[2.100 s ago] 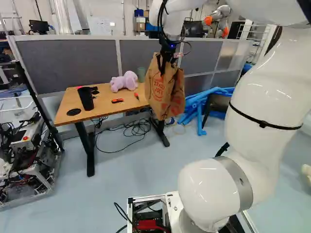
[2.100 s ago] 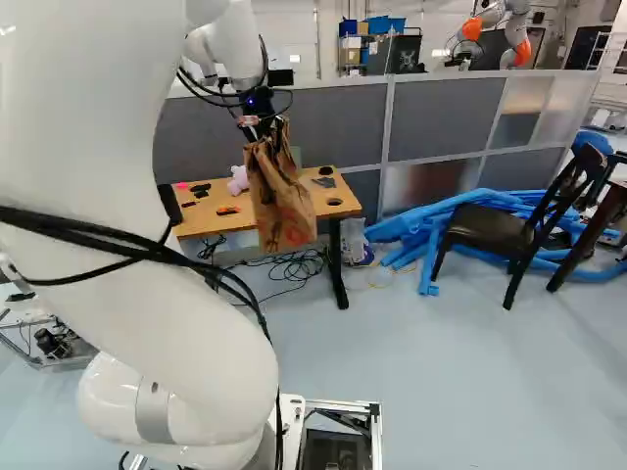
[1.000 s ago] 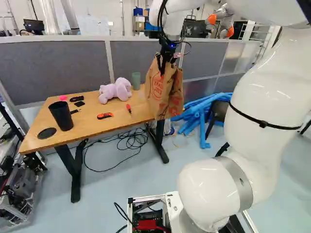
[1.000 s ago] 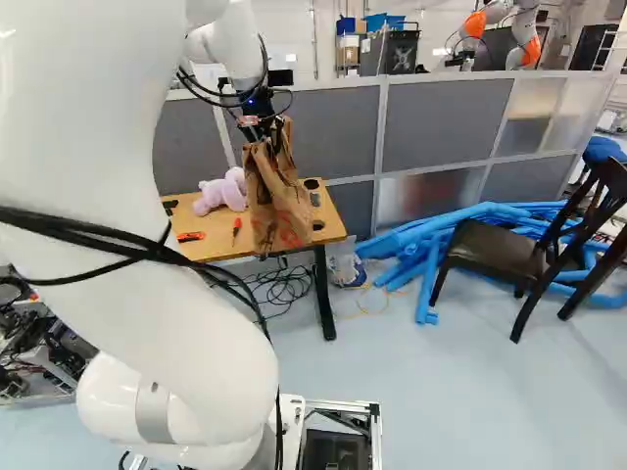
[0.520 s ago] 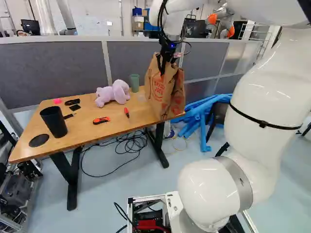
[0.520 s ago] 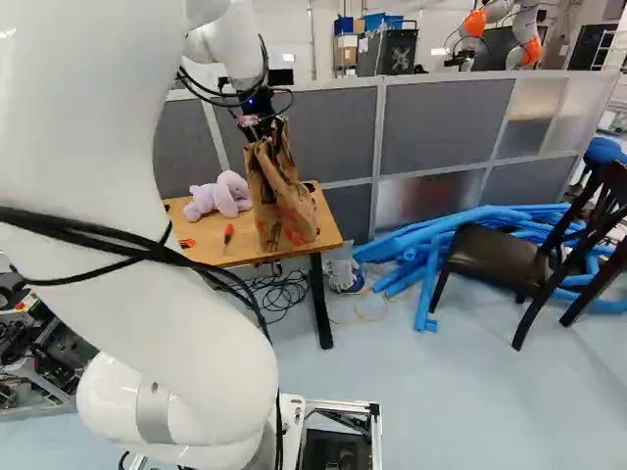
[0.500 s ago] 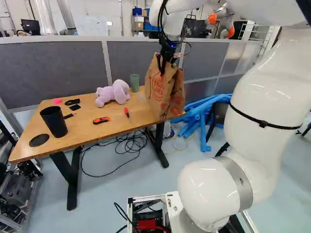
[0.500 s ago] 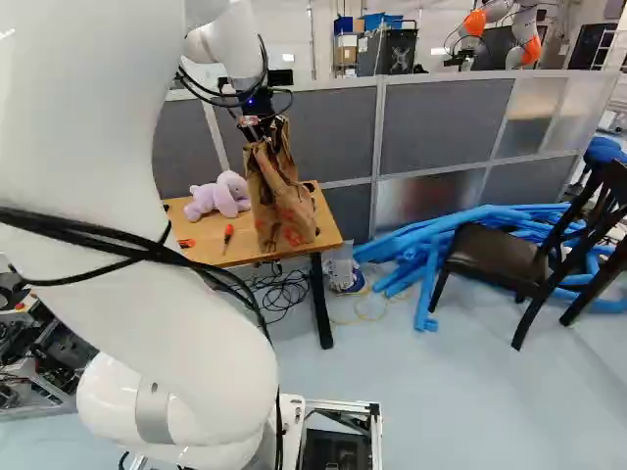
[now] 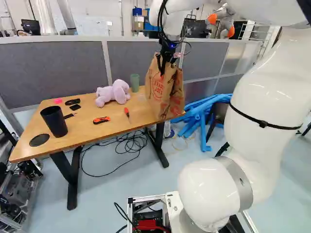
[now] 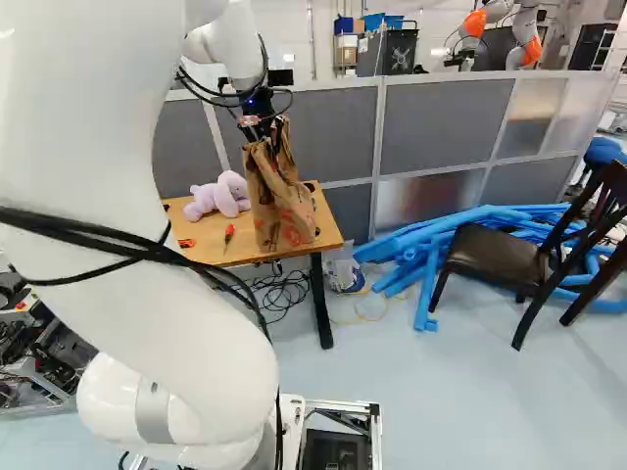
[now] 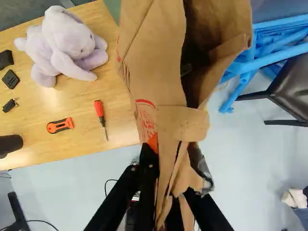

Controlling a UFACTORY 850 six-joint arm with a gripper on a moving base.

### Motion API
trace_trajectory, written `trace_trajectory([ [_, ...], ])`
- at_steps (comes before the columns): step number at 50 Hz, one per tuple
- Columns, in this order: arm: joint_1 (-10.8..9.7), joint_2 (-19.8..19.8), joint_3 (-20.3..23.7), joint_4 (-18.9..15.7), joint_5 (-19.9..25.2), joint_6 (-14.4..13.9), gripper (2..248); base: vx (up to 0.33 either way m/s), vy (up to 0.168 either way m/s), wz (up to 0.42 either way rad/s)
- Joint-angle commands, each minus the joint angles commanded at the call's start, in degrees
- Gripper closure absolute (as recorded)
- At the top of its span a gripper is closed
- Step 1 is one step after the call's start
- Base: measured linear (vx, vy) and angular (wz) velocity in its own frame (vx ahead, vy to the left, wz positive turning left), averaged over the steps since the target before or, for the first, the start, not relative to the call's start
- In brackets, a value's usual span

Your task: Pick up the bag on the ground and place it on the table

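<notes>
Bag (image 9: pixel 164 92) of creased brown paper; pinched in the black gripper (image 9: pixel 164 67).

Open wood on table (image 9: pixel 86 135) btwn black cup (image 9: pixel 54 122) and orange cutter (image 9: pixel 101 120), out to front edge; room for a low pass there. Cutter + red screwdriver (image 9: pixel 127 112) lie flat, can be crossed above. Narrow gap btwn screwdriver & paper bag (image 9: pixel 163 92); bag blocks table end nearest blue tubes (image 10: pixel 431 245). Plush toy (image 9: pixel 112 93) & green cup (image 9: pixel 134 82) stand up at back, partition (image 9: pixel 53 68) close behind: approx. no way through from rear. Below, cable coil (image 9: pixel 133 143) on floor nr table leg (image 9: pixel 159 145). Tubes + chair (image 10: pixel 498 257) obstruct floor beyond table end. Floor gap btwn table front & base.
</notes>
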Motion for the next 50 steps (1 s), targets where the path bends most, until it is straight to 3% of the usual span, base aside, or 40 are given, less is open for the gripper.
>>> trace_trajectory([
  [10, 0.00, 0.00, 0.00, 0.00, 0.00, -4.66, 229, 0.000, 0.000, 0.000],
  [50, 0.00, 0.00, 0.00, 0.00, 0.00, -28.58, 229, 0.000, 0.000, 0.000],
])
